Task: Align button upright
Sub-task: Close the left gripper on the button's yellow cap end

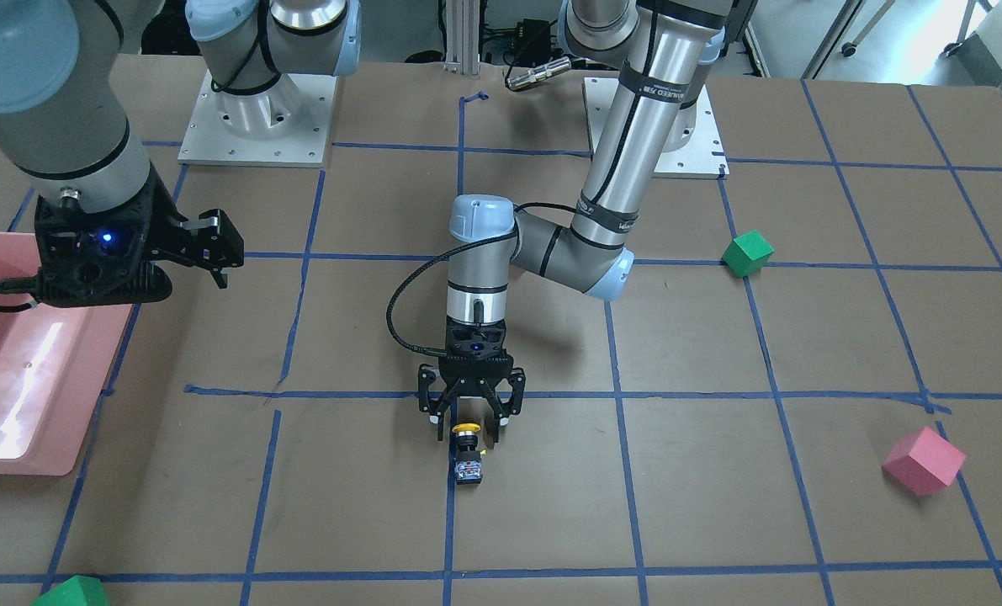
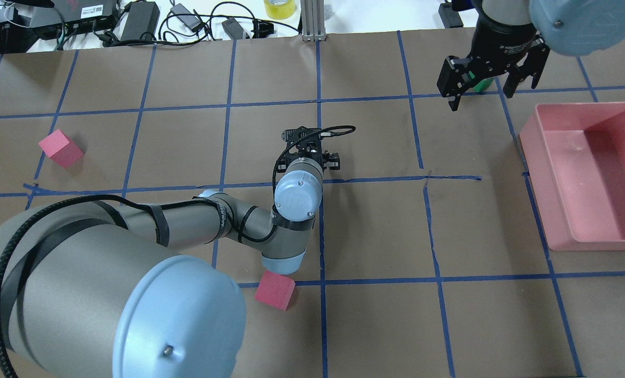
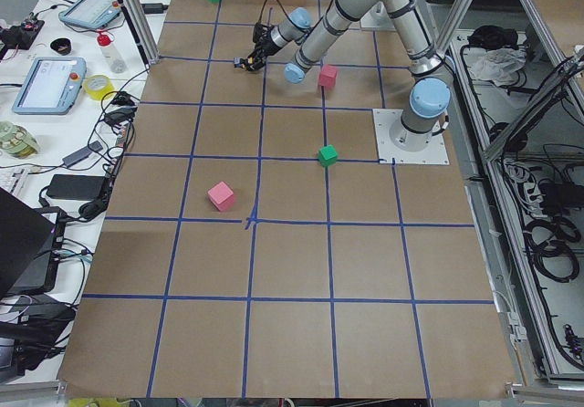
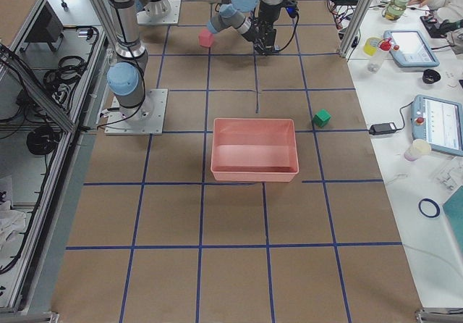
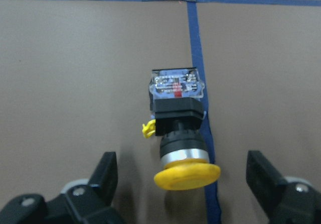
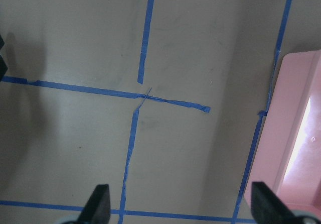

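Note:
The button (image 1: 468, 454) lies on its side on a blue tape line, its yellow cap toward my left gripper and its black base away from it. The left wrist view shows the button (image 5: 178, 118) from close by, with the cap between the two fingers. My left gripper (image 1: 467, 434) is open, pointing down, with a finger on either side of the cap and not touching it. In the overhead view the wrist hides the button, and only the left gripper's body (image 2: 312, 149) shows. My right gripper (image 2: 481, 100) is open and empty, held above the table near the pink bin.
A pink bin (image 2: 532, 136) stands on the robot's right side. In the overhead view a pink cube (image 2: 60, 148) sits far left and another pink cube (image 2: 274, 290) sits under my left elbow. The front view shows a green cube (image 1: 747, 252) and a second green cube (image 1: 71, 592).

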